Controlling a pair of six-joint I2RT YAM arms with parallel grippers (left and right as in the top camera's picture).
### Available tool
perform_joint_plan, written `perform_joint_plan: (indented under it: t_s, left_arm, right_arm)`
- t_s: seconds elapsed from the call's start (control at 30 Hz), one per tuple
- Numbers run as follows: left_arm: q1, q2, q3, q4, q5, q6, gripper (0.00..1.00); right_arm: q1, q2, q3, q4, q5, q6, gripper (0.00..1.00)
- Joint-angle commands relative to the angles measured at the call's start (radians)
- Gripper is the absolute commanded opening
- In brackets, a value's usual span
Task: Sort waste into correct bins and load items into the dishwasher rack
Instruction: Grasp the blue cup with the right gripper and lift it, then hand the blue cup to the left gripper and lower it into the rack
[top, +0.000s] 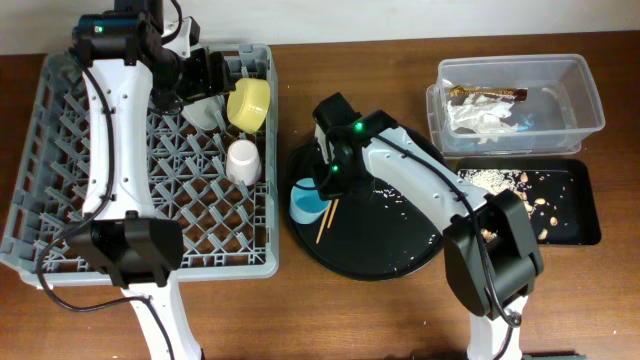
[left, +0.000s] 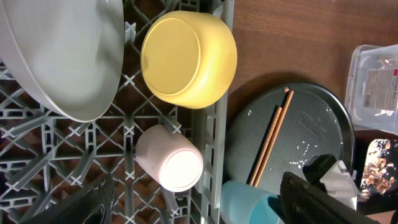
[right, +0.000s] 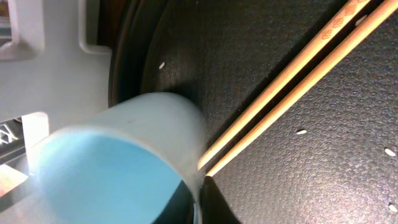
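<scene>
My right gripper (right: 200, 202) is shut on the rim of the blue cup (right: 112, 162), one finger inside and one outside. The cup is held up above the round black tray (top: 380, 245) beside two chopsticks (top: 327, 218), which also show in the right wrist view (right: 292, 87). My left gripper (left: 199, 211) is open and empty above the grey dishwasher rack (top: 60, 220). The pale grey plate (left: 56, 56), the yellow bowl (left: 186, 59) and the pink cup (left: 169, 167) sit in the rack. The blue cup also shows in the overhead view (top: 303, 200).
The clear tub (top: 580, 85) at the back right holds white tissue (top: 485, 118) and a brown wrapper (top: 488, 93). The shallow black tray (top: 580, 225) in front of it holds rice and brown food scraps (top: 540, 205). The rack's edge (right: 50, 50) is close to the blue cup.
</scene>
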Motion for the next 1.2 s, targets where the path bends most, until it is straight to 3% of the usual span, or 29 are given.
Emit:
perform_joint_plan:
  t_s: [0.0, 0.07, 0.1, 0.17, 0.27, 0.37, 0.5, 0.63, 0.7, 0.8, 0.9, 0.93, 1.0, 1.03, 1.1, 1.13, 1.17]
  left_arm:
    - [0.003, -0.002, 0.014, -0.002, 0.03, -0.009, 0.84]
    - [0.003, -0.002, 0.014, -0.001, 0.163, -0.008, 0.87]
    - [0.003, -0.002, 0.014, 0.002, 0.275, 0.006, 0.94]
    - [0.003, -0.002, 0.014, 0.019, 0.511, 0.122, 0.95]
    - [-0.001, -0.001, 0.014, 0.029, 0.724, 0.265, 0.96]
    - [-0.019, 0.007, -0.002, 0.037, 0.855, 0.336, 0.96]
    - [-0.067, 0.011, -0.045, 0.071, 0.882, 0.336, 0.96]
    - [-0.113, 0.011, -0.078, 0.097, 0.905, 0.336, 0.96]
    - [-0.116, 0.011, -0.078, 0.097, 0.906, 0.336, 0.9]
    - [-0.116, 0.011, -0.078, 0.093, 0.917, 0.336, 0.68]
    - [-0.116, 0.011, -0.078, 0.097, 0.931, 0.336, 0.67]
    - [-0.116, 0.011, -0.078, 0.097, 0.931, 0.336, 0.67]
    - [-0.114, 0.011, -0.078, 0.098, 0.931, 0.336, 0.66]
    - [-0.111, 0.011, -0.078, 0.101, 0.93, 0.336, 0.66]
    - [-0.094, 0.011, -0.078, 0.106, 0.897, 0.336, 0.66]
    - [-0.074, 0.011, -0.077, 0.108, 0.839, 0.335, 0.66]
    - [-0.053, 0.011, -0.077, 0.108, 0.783, 0.335, 0.66]
  right_arm:
    - [-0.044, -0.008, 0.009, -0.001, -0.032, 0.024, 0.04]
    - [-0.13, -0.062, 0.037, 0.006, -0.213, 0.007, 0.04]
    - [-0.194, -0.092, 0.039, 0.043, -0.343, -0.006, 0.04]
    - [-0.32, -0.117, 0.038, 0.179, -0.687, -0.044, 0.04]
    - [-0.401, -0.115, 0.038, 0.398, -0.942, 0.009, 0.04]
    - [-0.378, -0.115, 0.038, 0.596, -0.986, 0.138, 0.04]
    - [-0.333, -0.115, 0.038, 0.862, -1.015, 0.31, 0.04]
    - [-0.319, -0.115, 0.038, 0.952, -0.983, 0.361, 0.04]
    - [-0.319, -0.115, 0.038, 0.951, -0.967, 0.361, 0.04]
    - [-0.319, -0.115, 0.038, 0.951, -0.924, 0.36, 0.04]
    - [-0.319, -0.115, 0.038, 0.951, -0.921, 0.36, 0.04]
    - [-0.319, -0.115, 0.038, 0.951, -0.921, 0.36, 0.08]
    - [-0.319, -0.115, 0.038, 0.951, -0.922, 0.36, 0.4]
    - [-0.319, -0.115, 0.038, 0.95, -0.922, 0.36, 0.65]
    - [-0.322, -0.115, 0.038, 0.948, -0.916, 0.36, 0.91]
    - [-0.323, -0.115, 0.038, 0.914, -0.879, 0.348, 0.99]
    - [-0.324, -0.115, 0.038, 0.875, -0.847, 0.323, 0.98]
